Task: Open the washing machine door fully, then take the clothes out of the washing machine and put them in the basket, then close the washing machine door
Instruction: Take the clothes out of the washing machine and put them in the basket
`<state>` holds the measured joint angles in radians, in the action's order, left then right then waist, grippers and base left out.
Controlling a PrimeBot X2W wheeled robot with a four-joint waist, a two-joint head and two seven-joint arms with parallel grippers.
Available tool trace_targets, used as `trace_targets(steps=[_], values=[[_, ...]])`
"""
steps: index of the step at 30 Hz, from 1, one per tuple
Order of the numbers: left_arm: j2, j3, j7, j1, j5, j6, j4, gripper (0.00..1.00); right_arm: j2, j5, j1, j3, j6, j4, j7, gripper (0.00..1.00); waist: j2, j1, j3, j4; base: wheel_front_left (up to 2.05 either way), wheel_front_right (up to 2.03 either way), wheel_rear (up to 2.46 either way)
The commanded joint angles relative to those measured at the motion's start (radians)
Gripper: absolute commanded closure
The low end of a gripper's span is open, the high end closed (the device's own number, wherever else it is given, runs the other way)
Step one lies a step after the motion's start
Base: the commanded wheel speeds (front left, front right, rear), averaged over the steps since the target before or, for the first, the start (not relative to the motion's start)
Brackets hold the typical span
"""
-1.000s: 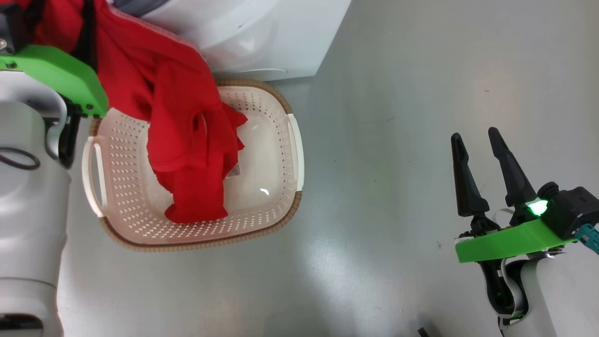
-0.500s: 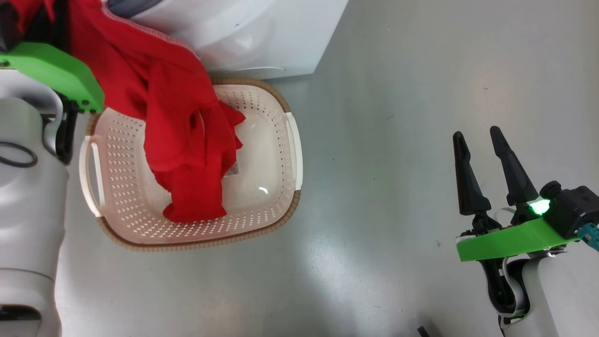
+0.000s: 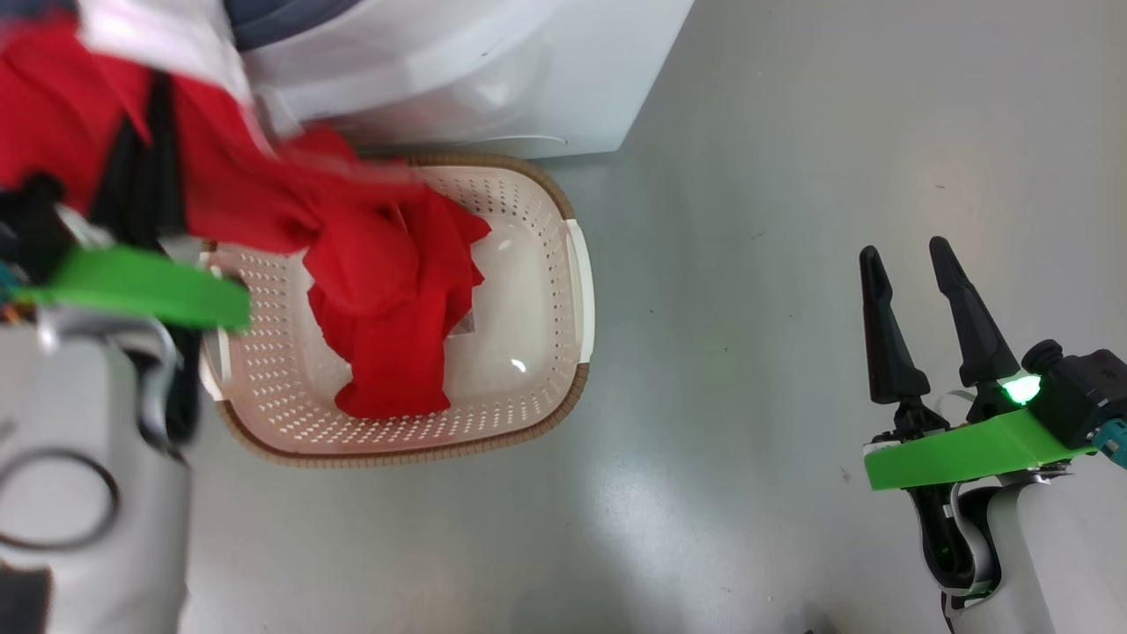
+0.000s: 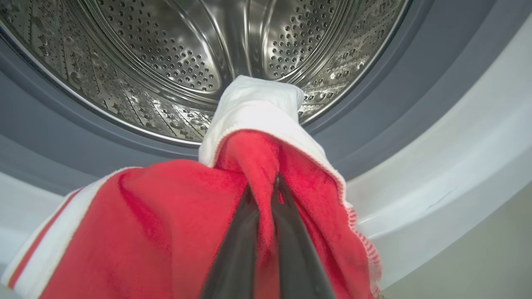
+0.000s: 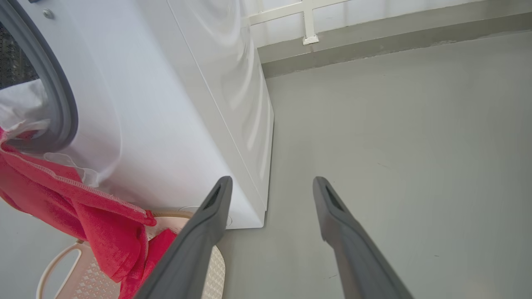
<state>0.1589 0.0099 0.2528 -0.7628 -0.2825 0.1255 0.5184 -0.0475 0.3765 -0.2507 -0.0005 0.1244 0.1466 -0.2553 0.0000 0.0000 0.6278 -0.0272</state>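
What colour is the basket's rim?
Brown, woven-look, on the basket rim; clearest in the head view.

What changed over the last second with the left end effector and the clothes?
The left end effector closed on the red clothes at the washing machine mouth and drew back from it, dragging cloth out. The head camera shifted slightly. Unchanged: the garment's lower end lies in the basket, and the right end effector is open over the floor.
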Motion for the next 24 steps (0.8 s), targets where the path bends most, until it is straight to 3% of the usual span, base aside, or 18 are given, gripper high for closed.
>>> trace_targets(steps=[1, 10, 17, 24], values=[[0.033, 0.025, 0.009, 0.037, 0.005, 0.005, -0.037, 1.0, -0.003, -0.004, 0.012, 0.02, 0.006, -0.017, -0.006, 0.0, 0.0, 0.0, -0.004, 0.004, 0.0, 0.0, 0.0], [-0.018, -0.1, 0.009, 0.215, 0.0, 0.005, -0.062, 1.0, -0.003, -0.006, 0.014, 0.03, 0.006, -0.009, -0.006, 0.0, 0.0, 0.0, -0.019, 0.006, 0.0, 0.0, 0.0], [-0.028, -0.173, 0.009, 0.228, -0.025, 0.005, 0.064, 1.0, -0.003, 0.003, 0.011, 0.046, 0.006, -0.011, -0.006, 0.0, 0.0, 0.0, -0.013, -0.018, 0.0, 0.0, 0.0], [0.0, -0.237, 0.009, 0.17, -0.043, 0.005, 0.217, 1.0, -0.003, 0.018, 0.009, 0.056, 0.006, -0.018, -0.006, 0.0, 0.0, 0.0, 0.015, -0.056, 0.0, 0.0, 0.0]])
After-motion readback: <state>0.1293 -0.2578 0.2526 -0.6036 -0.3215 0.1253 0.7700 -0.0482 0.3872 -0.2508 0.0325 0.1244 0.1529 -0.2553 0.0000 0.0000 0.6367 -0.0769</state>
